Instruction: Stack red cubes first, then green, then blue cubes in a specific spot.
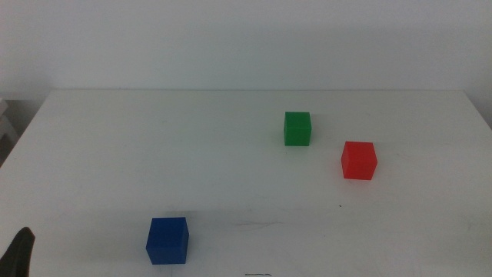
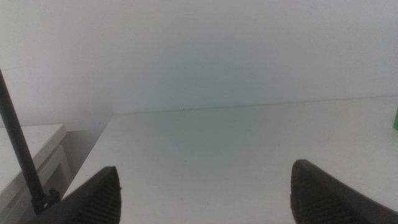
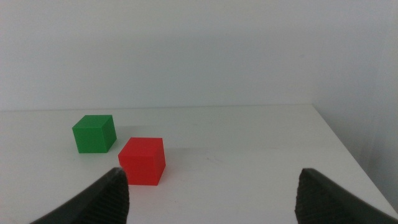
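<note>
Item 1, red cube [image 1: 359, 160]: sits on the white bench [image 1: 231, 177], right of centre in the middle view, free of any grip. It is the first piece to be placed.

Item 2, green cube [image 1: 297, 128]: near the red one, a little farther back and to its left, not touching it. Untouched.

Item 3, blue cube [image 1: 167, 240]: alone at the near edge on the left, well apart from the other two. Untouched.

Item 4, stacking spot: unmarked; no outline shows on the bench, so its place cannot be told.

Item 5, right gripper [image 3: 211, 196]: not seen in the middle view. In its own wrist view the fingers [image 3: 93, 202] stand wide apart and hold nothing, with the red cube ahead and nearer the finger on the green cube's side than the other.

Item 6, left gripper [image 2: 205, 196]: waiting at the near left corner, only a dark tip showing in the middle view. Its fingers are also spread wide and empty.

Handling note, as a judgement: nothing is stacked yet, and the right arm appears best placed for the red cube. A good pick would first centre the cube between the fingers, square them to two opposite faces, come down clear of the green cube, and close low enough for a level hold. A tilted grasp risks a crooked base for the two cubes above.
</note>
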`<action>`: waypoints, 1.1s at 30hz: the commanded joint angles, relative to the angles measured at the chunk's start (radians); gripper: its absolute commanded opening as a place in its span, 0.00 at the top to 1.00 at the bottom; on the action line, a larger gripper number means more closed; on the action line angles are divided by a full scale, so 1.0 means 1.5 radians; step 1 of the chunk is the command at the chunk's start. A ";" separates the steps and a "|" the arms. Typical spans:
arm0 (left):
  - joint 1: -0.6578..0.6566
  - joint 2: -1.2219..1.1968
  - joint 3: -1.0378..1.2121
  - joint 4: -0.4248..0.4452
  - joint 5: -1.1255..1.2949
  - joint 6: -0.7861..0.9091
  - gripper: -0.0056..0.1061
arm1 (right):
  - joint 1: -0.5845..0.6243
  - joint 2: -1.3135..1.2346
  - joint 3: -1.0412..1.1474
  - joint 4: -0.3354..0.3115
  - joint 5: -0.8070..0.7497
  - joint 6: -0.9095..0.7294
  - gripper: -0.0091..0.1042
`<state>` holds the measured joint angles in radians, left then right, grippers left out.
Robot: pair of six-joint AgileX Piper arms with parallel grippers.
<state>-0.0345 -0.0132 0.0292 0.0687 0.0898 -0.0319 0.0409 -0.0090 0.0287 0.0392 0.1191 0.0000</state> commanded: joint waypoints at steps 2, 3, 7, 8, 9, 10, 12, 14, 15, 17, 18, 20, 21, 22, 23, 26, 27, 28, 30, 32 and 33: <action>0.001 -0.013 -0.003 -0.002 -0.052 -0.005 0.11 | -0.005 -0.016 -0.012 0.000 -0.052 -0.004 0.09; 0.001 -0.013 -0.003 -0.002 -0.052 -0.005 0.11 | -0.005 -0.016 -0.012 0.000 -0.052 -0.004 0.09; 0.001 -0.013 -0.003 -0.002 -0.052 -0.005 0.11 | -0.004 -0.009 -0.047 -0.020 -0.028 -0.004 0.09; 0.001 -0.013 -0.003 -0.002 -0.052 -0.005 0.11 | -0.004 -0.004 -0.061 -0.020 -0.016 -0.004 0.09; 0.001 -0.013 -0.003 -0.002 -0.052 -0.005 0.11 | -0.004 0.005 -0.081 -0.020 0.002 -0.004 0.09; 0.001 -0.013 -0.003 -0.002 -0.052 -0.005 0.11 | -0.004 0.017 -0.102 -0.020 0.022 -0.004 0.09; 0.001 -0.013 -0.003 -0.002 -0.052 -0.005 0.11 | -0.004 0.045 -0.143 -0.020 0.056 -0.004 0.09; 0.001 -0.013 -0.003 -0.002 -0.052 -0.005 0.11 | -0.004 0.078 -0.182 -0.020 0.080 -0.004 0.09; 0.001 -0.013 -0.003 -0.002 -0.052 -0.005 0.11 | -0.004 0.099 -0.208 -0.020 0.091 -0.004 0.09; 0.001 -0.013 -0.003 -0.002 -0.052 -0.005 0.11 | -0.004 0.144 -0.245 -0.020 0.103 -0.004 0.09; 0.001 -0.013 -0.003 -0.002 -0.052 -0.005 0.11 | -0.004 0.168 -0.266 -0.020 0.112 -0.004 0.09; 0.001 -0.013 -0.003 -0.002 -0.052 -0.005 0.11 | -0.004 0.213 -0.305 -0.020 0.132 -0.004 0.09; 0.001 -0.013 -0.003 -0.002 -0.052 -0.005 0.11 | -0.004 0.238 -0.328 -0.020 0.147 -0.004 0.09; 0.001 -0.013 -0.003 -0.002 -0.052 -0.005 0.11 | -0.004 0.263 -0.351 -0.020 0.163 -0.004 0.09; 0.001 -0.013 -0.003 -0.002 -0.052 -0.005 0.11 | -0.004 0.284 -0.369 -0.020 0.179 -0.004 0.09; 0.001 -0.013 -0.003 -0.002 -0.052 -0.005 0.11 | -0.004 0.360 -0.435 -0.020 0.221 0.000 0.09; 0.001 -0.013 -0.003 -0.002 -0.052 -0.005 0.11 | -0.004 0.385 -0.455 -0.019 0.235 0.000 0.09; 0.001 -0.013 -0.003 -0.002 -0.052 -0.005 0.11 | -0.004 0.408 -0.475 -0.017 0.250 0.007 0.09; 0.001 -0.013 -0.003 -0.002 -0.052 -0.005 0.11 | -0.004 0.449 -0.511 -0.017 0.287 0.009 0.09; 0.001 -0.013 -0.003 -0.002 -0.052 -0.005 0.11 | -0.004 0.488 -0.552 -0.017 0.348 0.009 0.09; 0.001 -0.013 -0.003 -0.002 -0.052 -0.005 0.11 | -0.004 0.508 -0.575 -0.017 0.376 0.009 0.09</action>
<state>-0.0345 -0.0132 0.0292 0.0687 0.0898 -0.0319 0.0409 0.7125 -0.7593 0.0194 0.6752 0.0144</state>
